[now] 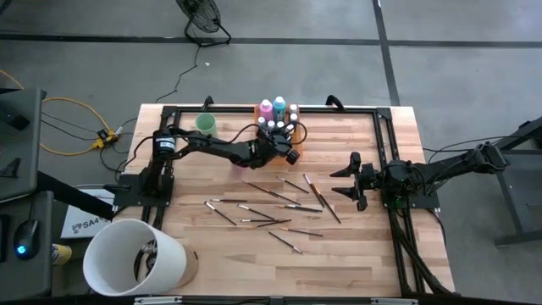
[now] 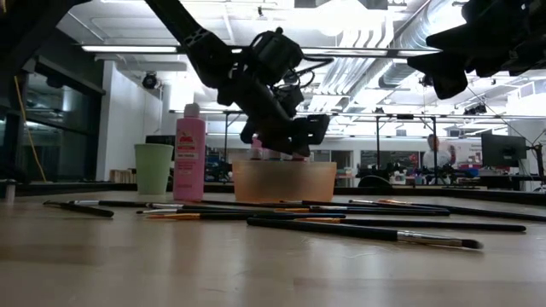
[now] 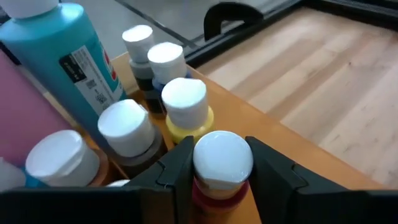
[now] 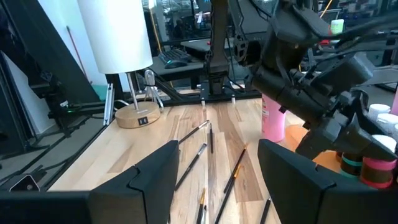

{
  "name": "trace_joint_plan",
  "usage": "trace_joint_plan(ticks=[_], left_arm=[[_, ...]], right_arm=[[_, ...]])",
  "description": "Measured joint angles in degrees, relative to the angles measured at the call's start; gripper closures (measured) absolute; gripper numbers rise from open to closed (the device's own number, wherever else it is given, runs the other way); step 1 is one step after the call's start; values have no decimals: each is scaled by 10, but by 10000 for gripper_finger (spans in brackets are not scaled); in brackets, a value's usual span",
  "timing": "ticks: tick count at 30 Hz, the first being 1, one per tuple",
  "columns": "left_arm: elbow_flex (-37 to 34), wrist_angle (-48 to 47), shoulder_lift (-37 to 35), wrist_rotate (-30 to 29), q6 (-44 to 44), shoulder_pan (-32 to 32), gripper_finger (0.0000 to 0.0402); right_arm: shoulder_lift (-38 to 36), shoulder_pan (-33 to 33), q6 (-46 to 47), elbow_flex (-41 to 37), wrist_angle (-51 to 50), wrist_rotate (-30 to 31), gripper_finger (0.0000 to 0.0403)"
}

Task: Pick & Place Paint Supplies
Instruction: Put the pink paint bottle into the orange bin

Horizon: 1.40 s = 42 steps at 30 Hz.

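While the left gripper (image 3: 214, 171) pinches a small white-capped paint bottle (image 3: 222, 163) at frame bottom, it seems light, rigid, slippery; the right gripper (image 1: 347, 181) waits spread.

Left tool (image 2: 294, 141) hangs over orange tray (image 2: 284, 181), brushes (image 2: 367, 228) lying before it.

Teal bottle (image 3: 59, 50) — white label with barcode, print too small to read. Pink bottle (image 2: 189, 158) — label illegible. White box beside the table — lettering partly legible, "SA4". No other legible text, numbers, signs.
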Motion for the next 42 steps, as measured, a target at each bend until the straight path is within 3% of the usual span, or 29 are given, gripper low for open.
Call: trace_joint_plan(ticks=[14, 22, 32, 42], left_arm=[[0, -3, -1, 3, 34, 0, 267], [33, -50, -4, 5, 53, 0, 265], [60, -101, -6, 5, 6, 0, 191], [60, -101, -6, 3, -2, 0, 181]], right_arm=[[0, 0, 5, 0, 0, -2, 188], [0, 0, 19, 0, 0, -2, 188], [0, 0, 18, 0, -1, -7, 188], [0, 0, 18, 0, -1, -6, 188]])
